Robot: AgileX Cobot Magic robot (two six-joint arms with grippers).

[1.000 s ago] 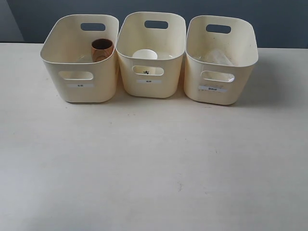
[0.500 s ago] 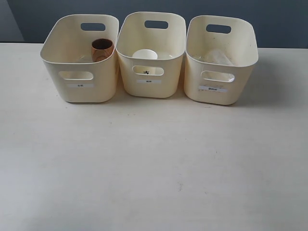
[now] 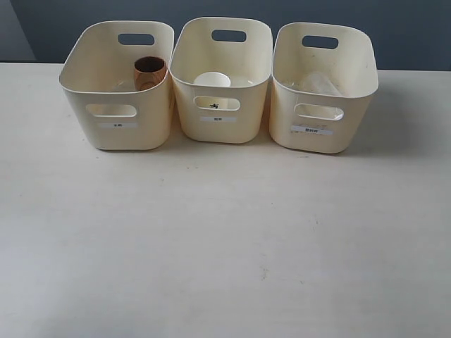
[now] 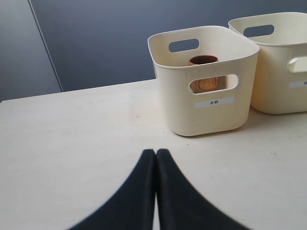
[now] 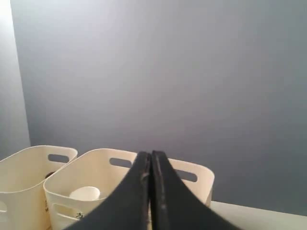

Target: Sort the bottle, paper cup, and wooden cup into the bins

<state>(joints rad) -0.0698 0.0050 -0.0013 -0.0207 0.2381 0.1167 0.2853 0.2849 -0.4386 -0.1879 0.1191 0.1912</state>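
Observation:
Three cream bins stand in a row at the back of the table. The wooden cup (image 3: 149,71) stands upright in the left bin (image 3: 116,127), and it also shows as the wooden cup (image 4: 205,76) in the left wrist view. Inside the middle bin (image 3: 220,116) sits the paper cup (image 3: 212,79), also seen as the paper cup (image 5: 85,193). The bottle (image 3: 320,84) lies faintly visible in the right bin (image 3: 317,134). My left gripper (image 4: 156,152) is shut and empty, raised above the table, with the left bin (image 4: 201,112) ahead and to its right. My right gripper (image 5: 150,154) is shut and empty, raised near the bins.
A pale table (image 3: 225,239) stretches in front of the bins. A dark grey wall (image 3: 394,28) stands behind them. Neither arm appears in the exterior view.

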